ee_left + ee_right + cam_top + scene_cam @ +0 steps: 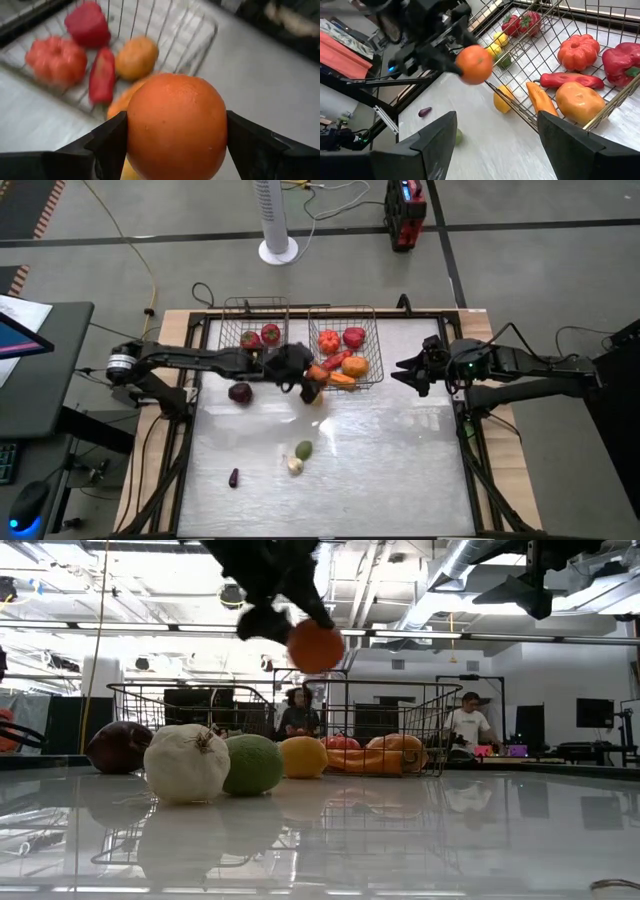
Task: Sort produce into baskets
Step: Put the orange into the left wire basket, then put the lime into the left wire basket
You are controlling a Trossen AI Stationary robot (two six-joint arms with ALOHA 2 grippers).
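Observation:
My left gripper (pixel 312 376) is shut on an orange round fruit (pixel 175 125), held above the table by the near left corner of the right wire basket (pixel 372 320). That basket holds red and orange produce, a red chili (pixel 565 79) and a carrot (pixel 540 99). The left basket (pixel 232 320) holds red, yellow and green pieces. A yellow fruit (pixel 502 98) lies on the table under the orange. White garlic (pixel 187 762), a green round (pixel 252 763) and a dark purple round (pixel 240 392) lie on the table. My right gripper (pixel 497 150) is open and empty, right of the baskets. My left gripper pinches the orange fruit's two opposite sides (pixel 135 135) between its two fingers (pixel 107 145). In the low view the fingers come at it from above, and the orange (pixel 315 645) hangs below them, lifted clear of the table and the baskets.
A small dark purple piece (pixel 233 477) lies near the table's front left. The glossy table top (pixel 400 470) is bare at the front right. People stand in the room beyond the table (pixel 468 725).

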